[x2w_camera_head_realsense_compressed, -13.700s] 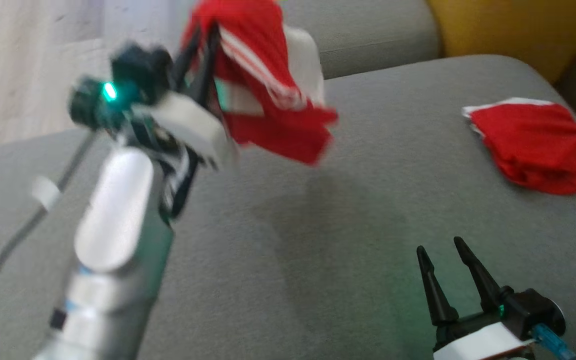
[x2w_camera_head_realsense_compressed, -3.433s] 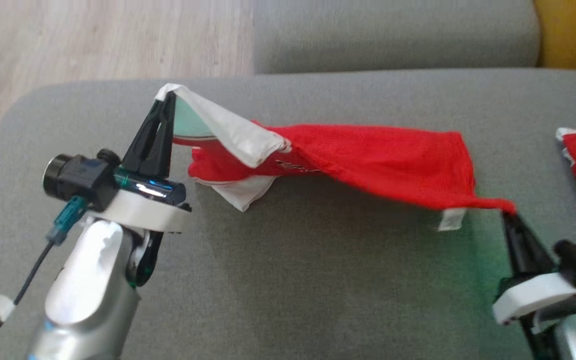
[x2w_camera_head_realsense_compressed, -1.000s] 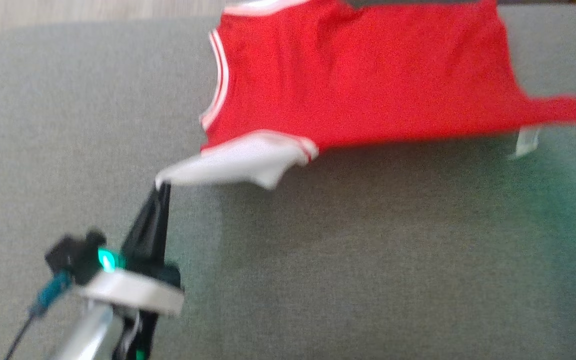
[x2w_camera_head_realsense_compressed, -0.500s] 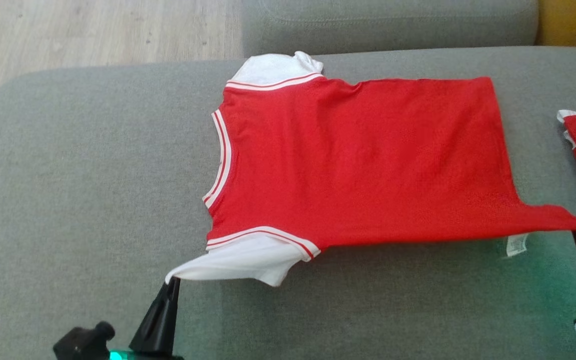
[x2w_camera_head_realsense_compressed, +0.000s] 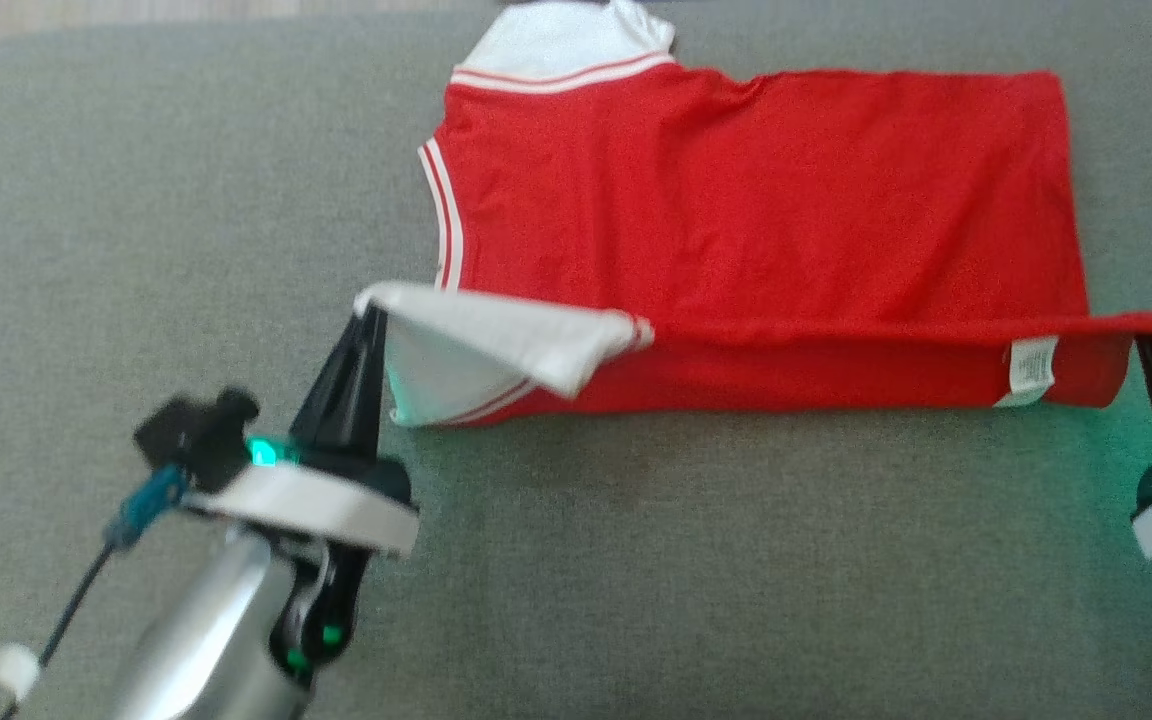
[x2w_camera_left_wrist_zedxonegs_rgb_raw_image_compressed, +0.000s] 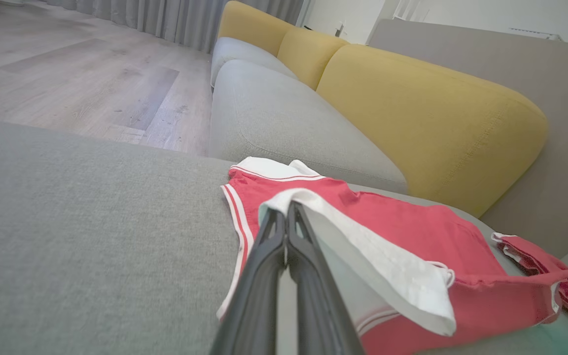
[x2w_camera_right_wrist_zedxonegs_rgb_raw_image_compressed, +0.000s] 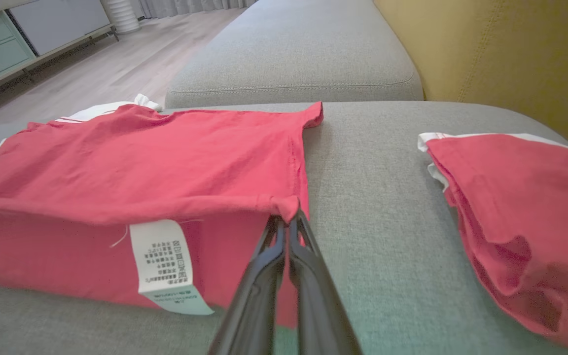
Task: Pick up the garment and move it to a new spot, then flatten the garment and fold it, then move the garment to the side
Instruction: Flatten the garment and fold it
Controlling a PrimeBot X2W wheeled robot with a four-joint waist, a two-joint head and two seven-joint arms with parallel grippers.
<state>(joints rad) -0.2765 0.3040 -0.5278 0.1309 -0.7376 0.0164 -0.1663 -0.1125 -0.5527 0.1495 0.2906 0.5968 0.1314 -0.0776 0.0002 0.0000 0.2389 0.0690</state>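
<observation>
- Lying spread on the grey sofa seat (x2w_camera_head_realsense_compressed: 636, 560), the red shirt (x2w_camera_head_realsense_compressed: 736, 200) has its near edge lifted and turned toward the far side. Fold judged just begun.
- Left hand (x2w_camera_head_realsense_compressed: 368, 325): fingers pressed together, pinching the tip of the near white sleeve (x2w_camera_head_realsense_compressed: 496, 345).
- Right hand (x2w_camera_head_realsense_compressed: 1151, 350): fingers pressed together, pinching the near hem corner, just beside the care label (x2w_camera_head_realsense_compressed: 1031, 368).
- Handling, judged: thin, light, limp knit with no stiffness. The raised edge between the hands will sag if tension is lost and will drape wherever released. Not fragile. Cloth may slip from so small a pinch if pulled hard.
- Grip points, judged: the two near corners suit a lengthwise fold. Both hands should travel level and together to keep the edge straight.
- A second red garment (x2w_camera_right_wrist_zedxonegs_rgb_raw_image_compressed: 520, 207) lies folded on the seat to the right, apart from the shirt.
</observation>
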